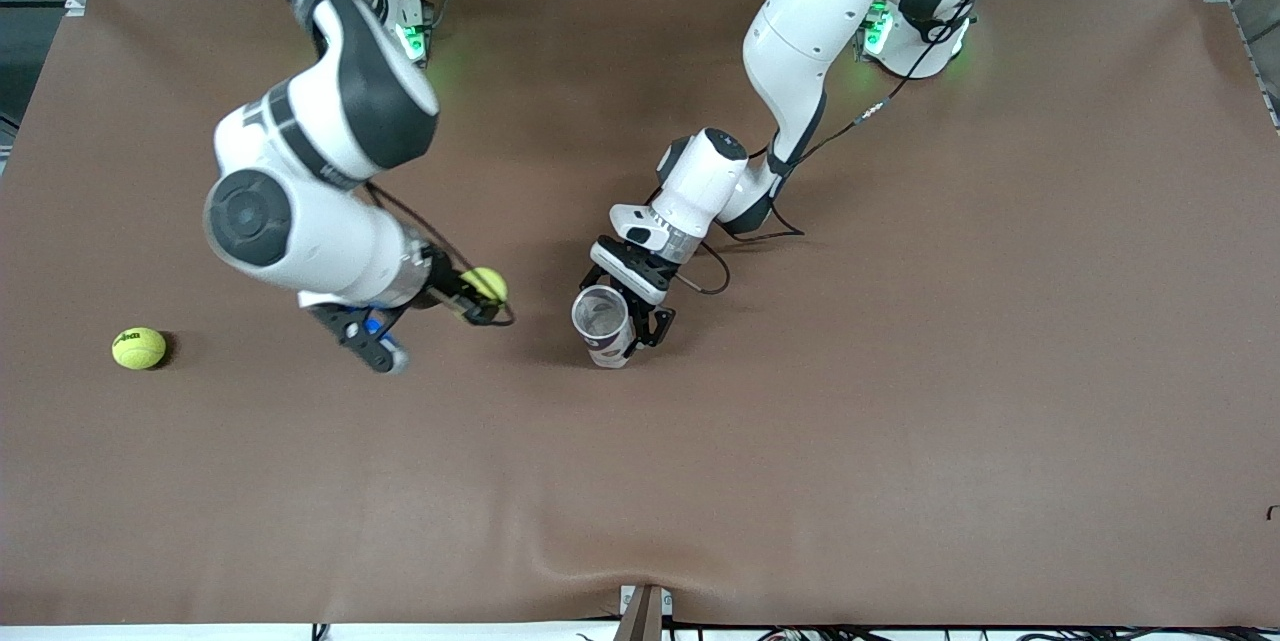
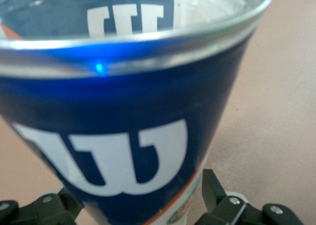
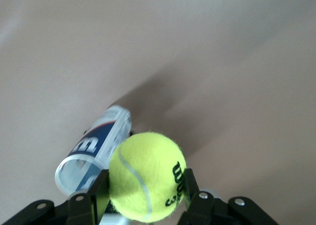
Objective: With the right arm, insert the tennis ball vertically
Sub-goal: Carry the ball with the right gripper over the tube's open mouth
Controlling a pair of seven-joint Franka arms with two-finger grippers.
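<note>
Brown table (image 1: 900,421). Clear plastic ball can with blue label (image 1: 603,323) stands centre frame between the left gripper's (image 1: 630,321) fingers; whether they grip it cannot be told. Right gripper (image 1: 483,299), left of centre, clamps fuzzy yellow tennis ball (image 1: 485,284). Risk: an unsteadied can tips if the ball clips its rim.

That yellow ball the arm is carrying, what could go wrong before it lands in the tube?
1. The right gripper pinches the tennis ball only at its sides, so it might slip out on the way.
2. The can has a narrow mouth; a slightly off drop could bounce off the rim.
3. The left gripper sits around the can, but whether it grips cannot be told; if it has no hold, a nudge might tip the can.
</note>
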